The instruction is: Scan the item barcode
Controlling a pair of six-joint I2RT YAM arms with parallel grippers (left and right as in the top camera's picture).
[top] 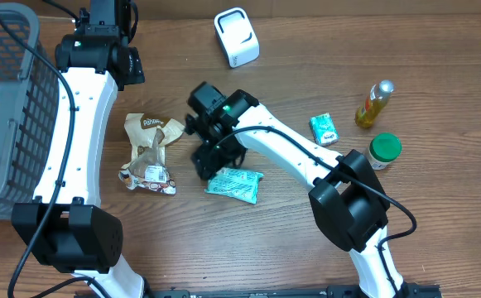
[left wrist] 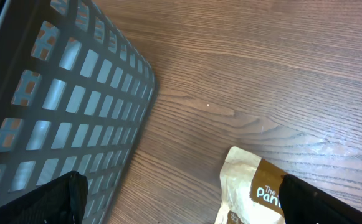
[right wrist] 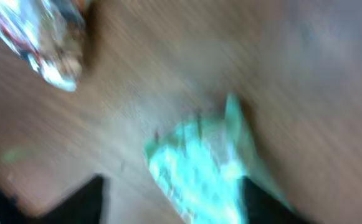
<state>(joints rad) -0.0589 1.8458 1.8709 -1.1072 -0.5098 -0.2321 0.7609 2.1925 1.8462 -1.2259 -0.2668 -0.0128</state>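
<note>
A teal foil packet (top: 235,184) lies flat on the wooden table, just below centre. My right gripper (top: 214,159) is down over its upper left end. The right wrist view is blurred by motion. There the teal packet (right wrist: 196,165) sits between the two dark fingers (right wrist: 84,200); the left one stands clear of it, and the gripper (right wrist: 171,202) is partly open and closing. A white scanner (top: 237,36) stands at the back of the table. My left gripper (left wrist: 184,205) is wide open above bare wood, beside the basket, holding nothing.
A grey mesh basket (top: 0,108) fills the left edge. A brown paper bag (top: 151,131) and a crumpled snack wrapper (top: 149,175) lie left of the packet. At the right are a small green box (top: 324,128), a yellow bottle (top: 374,103) and a green-lidded jar (top: 384,151).
</note>
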